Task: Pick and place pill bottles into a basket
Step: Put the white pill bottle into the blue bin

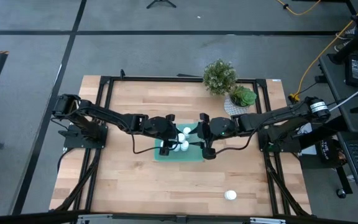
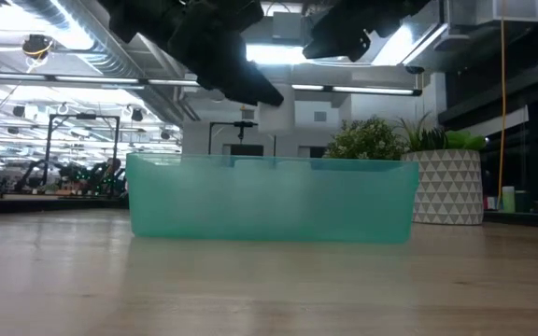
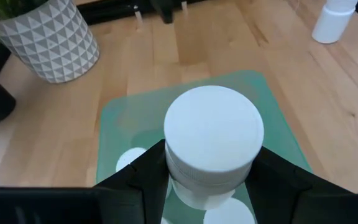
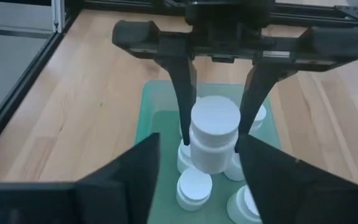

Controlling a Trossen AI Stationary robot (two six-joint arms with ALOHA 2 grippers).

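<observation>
Gripping a pill bottle [image 3: 213, 146] above the basket [image 1: 194, 156], left fingers [image 4: 215, 134] closed, right fingers [image 1: 205, 135] spread empty alongside.

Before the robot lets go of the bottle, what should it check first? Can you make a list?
1. Left gripper shut on the held pill bottle: ok.
2. Held bottle over the basket: ok.
3. Held bottle upright: ok.
4. Free spot under it among the bottles already inside: cannot tell.
5. Right gripper open, over the basket, close to the left: ok.
6. Every bottle in: not ok, a loose bottle stands on the table.
</observation>
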